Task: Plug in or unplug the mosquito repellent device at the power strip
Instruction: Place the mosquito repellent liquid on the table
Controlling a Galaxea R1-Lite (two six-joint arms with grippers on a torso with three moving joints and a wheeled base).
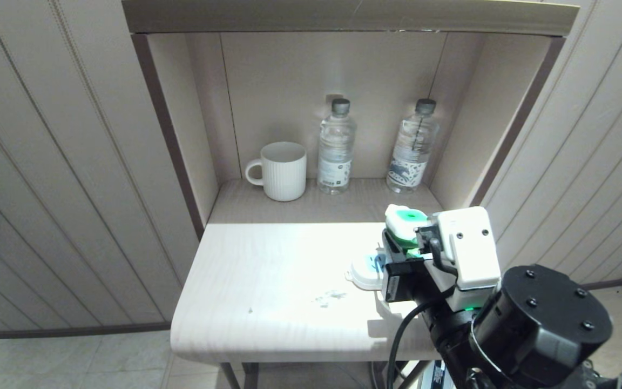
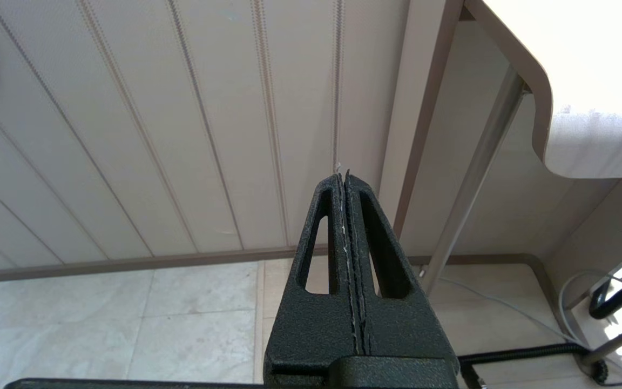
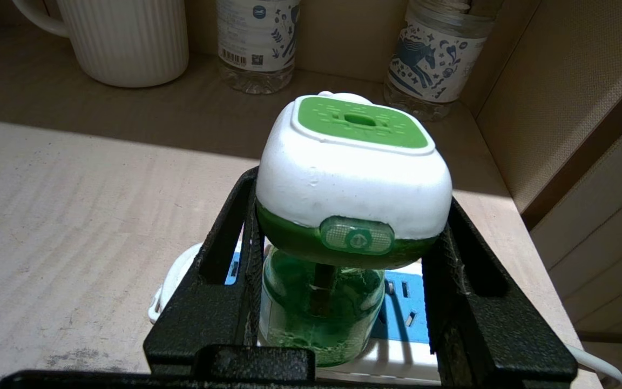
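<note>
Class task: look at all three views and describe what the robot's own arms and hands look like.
The right arm has a round black housing with screws, a white block with screw holes and a black cable. The right hand and left hand have rough, textured black fingers with slotted, triangular cut-outs.

hard light from above blows out the front of the tabletop (image 1: 268,281) to a glaring white, while the alcove (image 1: 332,102) behind lies in soft shadow with a sharp edge across the wood. the right gripper (image 1: 397,254) casts a dark shadow on the tabletop beside it. the left wrist view shows the table edge (image 2: 586,81) washed out, and all three views are sharp.
</note>
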